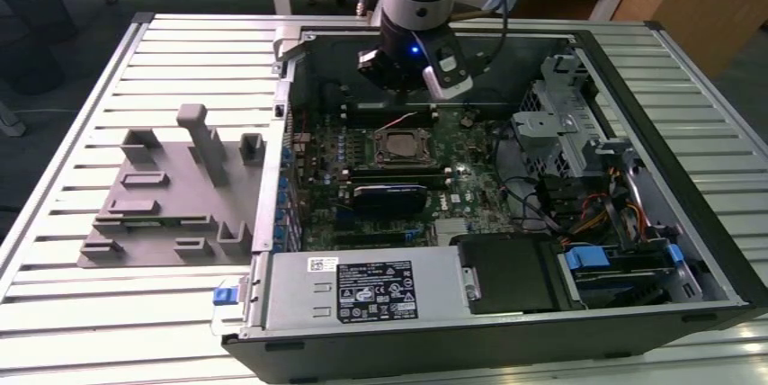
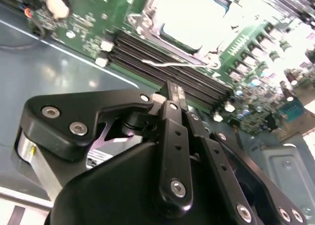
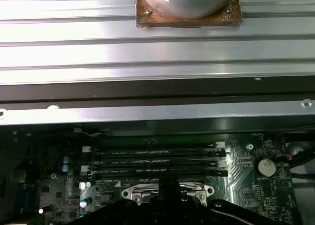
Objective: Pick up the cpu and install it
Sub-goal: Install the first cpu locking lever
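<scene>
The cpu [image 1: 397,147] lies flat in the black, metal-framed socket on the green motherboard [image 1: 468,178] inside the open computer case. In the second wrist view the cpu [image 2: 192,13] shows as a bright square inside the socket frame. My gripper [image 1: 404,90] hangs a little above the board, just behind the socket, over the memory slots [image 2: 162,67]. Its black fingers [image 2: 173,99] meet at the tips with nothing visible between them, clear of the cpu. In the first wrist view the gripper's dark body covers part of the socket frame [image 3: 133,193].
A grey slotted holder block [image 1: 168,196] stands on the slatted table at the exterior view's left, outside the case. The case wall [image 1: 283,88], a drive cage [image 1: 564,124], cables [image 1: 588,214] and the power supply [image 1: 360,290] hem in the board.
</scene>
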{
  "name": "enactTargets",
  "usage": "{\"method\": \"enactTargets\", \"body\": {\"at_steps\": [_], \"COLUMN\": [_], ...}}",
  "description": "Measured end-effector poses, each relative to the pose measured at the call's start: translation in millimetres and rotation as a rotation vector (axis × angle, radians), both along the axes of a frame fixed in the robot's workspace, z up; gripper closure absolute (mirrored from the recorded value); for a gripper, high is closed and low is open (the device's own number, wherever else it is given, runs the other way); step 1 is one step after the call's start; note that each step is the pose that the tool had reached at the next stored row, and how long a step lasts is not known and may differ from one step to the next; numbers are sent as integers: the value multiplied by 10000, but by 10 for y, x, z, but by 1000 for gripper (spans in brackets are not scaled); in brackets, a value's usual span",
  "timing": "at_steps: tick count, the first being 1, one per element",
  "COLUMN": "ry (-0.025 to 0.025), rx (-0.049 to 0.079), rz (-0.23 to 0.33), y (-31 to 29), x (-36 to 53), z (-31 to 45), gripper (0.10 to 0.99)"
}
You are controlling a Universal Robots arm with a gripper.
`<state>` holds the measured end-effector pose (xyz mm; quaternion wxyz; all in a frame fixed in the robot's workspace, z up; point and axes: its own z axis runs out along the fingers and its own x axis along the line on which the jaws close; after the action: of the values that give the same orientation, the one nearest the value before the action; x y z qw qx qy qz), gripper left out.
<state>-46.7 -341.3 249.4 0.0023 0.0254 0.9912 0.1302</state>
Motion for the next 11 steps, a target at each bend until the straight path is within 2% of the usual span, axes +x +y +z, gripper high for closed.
{"method": "enactTargets", "body": {"at_steps": [2,8,11], "ry": [3,2,-7], "rx": [-2,-7,-66], "rz": [2,-2,-59], "y": [-1,0,-1], "x": [29,31,31], "z": [1,0,-6], "gripper": [980,980,980]}}
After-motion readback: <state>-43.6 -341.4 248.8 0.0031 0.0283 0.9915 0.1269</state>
